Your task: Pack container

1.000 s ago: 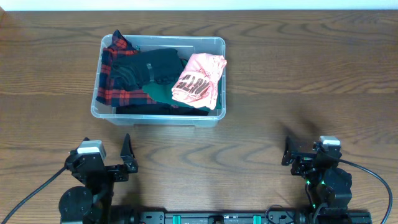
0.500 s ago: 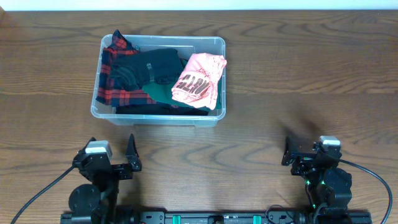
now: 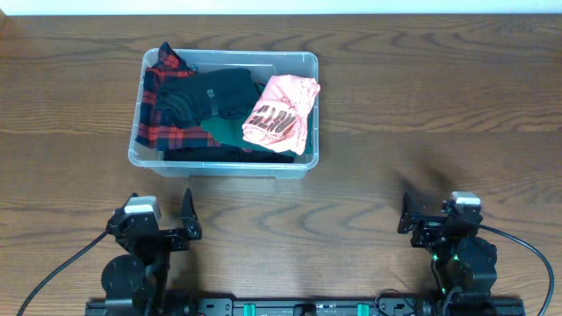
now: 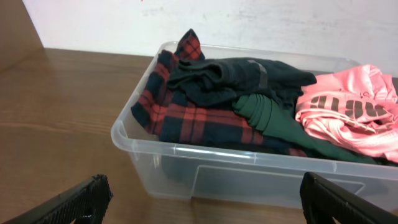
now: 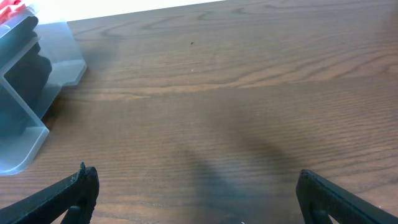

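The container (image 3: 223, 167) is a clear plastic bin at the back left of the table. It holds a red plaid shirt (image 3: 162, 112), a black garment (image 3: 211, 95), a green garment (image 3: 226, 132) and a pink printed shirt (image 3: 279, 112) whose edge hangs over the right rim. My left gripper (image 3: 159, 214) is open and empty near the front edge, in front of the container and apart from it. The left wrist view shows the container's front wall (image 4: 249, 177) beyond the open jaws (image 4: 202, 186). My right gripper (image 3: 434, 216) is open and empty at the front right, over bare wood (image 5: 196, 177).
The brown wooden table (image 3: 421, 105) spreads to the right of the container. A corner of the container (image 5: 31, 93) shows at the left edge of the right wrist view. A pale wall (image 4: 280, 22) stands behind the table.
My left arm has shifted slightly to the right near the front edge. The right arm, the container and the clothes have not moved.
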`<state>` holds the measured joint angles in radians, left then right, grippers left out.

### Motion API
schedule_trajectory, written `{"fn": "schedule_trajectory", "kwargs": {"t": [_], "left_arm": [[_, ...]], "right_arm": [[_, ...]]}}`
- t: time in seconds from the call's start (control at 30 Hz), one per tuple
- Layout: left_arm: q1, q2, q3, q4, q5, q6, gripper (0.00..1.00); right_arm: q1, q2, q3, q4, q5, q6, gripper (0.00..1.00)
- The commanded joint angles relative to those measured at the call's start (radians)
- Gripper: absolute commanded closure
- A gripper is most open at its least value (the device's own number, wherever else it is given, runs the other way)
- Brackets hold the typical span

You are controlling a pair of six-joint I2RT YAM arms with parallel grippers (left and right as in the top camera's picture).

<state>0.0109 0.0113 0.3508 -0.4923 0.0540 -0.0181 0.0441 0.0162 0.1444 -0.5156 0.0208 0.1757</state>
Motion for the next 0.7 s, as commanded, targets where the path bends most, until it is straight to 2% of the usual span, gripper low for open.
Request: {"fn": "schedule_trajectory", "kwargs": {"t": [0.0,0.67], "left_arm": [[-0.004,-0.009,-0.032,0.042,0.018,0.006,0.02],[-0.004,-0.009,-0.126,0.13,0.025,-0.001,0.02]], "right_arm": [[0.007,-0.01,-0.003,-0.001,-0.003,0.011,0.01],[0.007,-0.01,-0.003,-0.001,-0.003,0.011,0.01]]}}
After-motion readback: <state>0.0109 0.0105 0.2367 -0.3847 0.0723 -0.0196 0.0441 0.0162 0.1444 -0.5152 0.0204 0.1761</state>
